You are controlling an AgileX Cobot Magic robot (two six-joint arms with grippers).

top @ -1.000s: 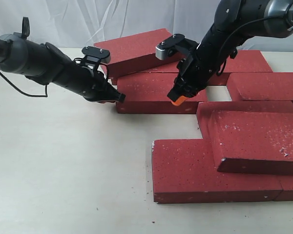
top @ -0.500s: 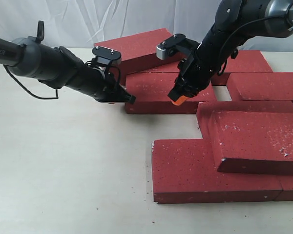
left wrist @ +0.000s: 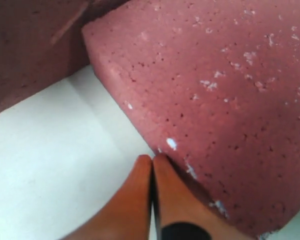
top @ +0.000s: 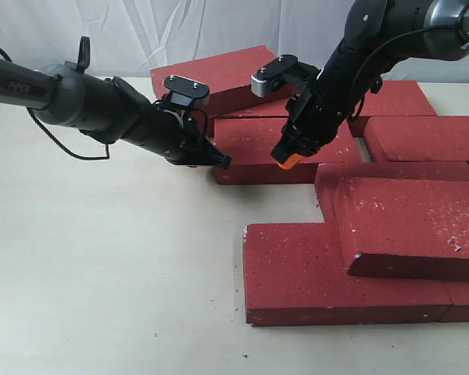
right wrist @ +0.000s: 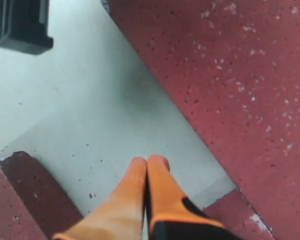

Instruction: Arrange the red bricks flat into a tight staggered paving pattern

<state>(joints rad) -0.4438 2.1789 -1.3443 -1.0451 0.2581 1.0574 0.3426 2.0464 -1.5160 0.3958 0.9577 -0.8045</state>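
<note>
Two tools are working one brick, and both are pressed together, pinching nothing. I am bearing my left tool (top: 219, 161) against the near left corner of the middle brick (top: 258, 141). That brick is lying flat on the surface (top: 102, 273), between the leaning brick (top: 219, 72) behind it and the front brick (top: 313, 277) ahead. I am holding my right tool (top: 288, 158) by the same brick's front edge. Whether its tips are touching I cannot tell, though the wrist view is showing them over bare surface between two bricks.

I am judging the corner contact the main hazard. Pushing so far off centre is sliding the brick straight for now but could still turn it, wedging it askew against the right-hand brick (top: 426, 134). My shut tips are also risking a skid off that grainy edge. If the gap is closing while my right tool is sitting in it, the tips are getting trapped. The leaning brick seems to be propped on what is lying under it, and it may be slipping down if that shifts. The stacked brick (top: 410, 226) is lying tilted atop the front one, not yet flat.
</note>
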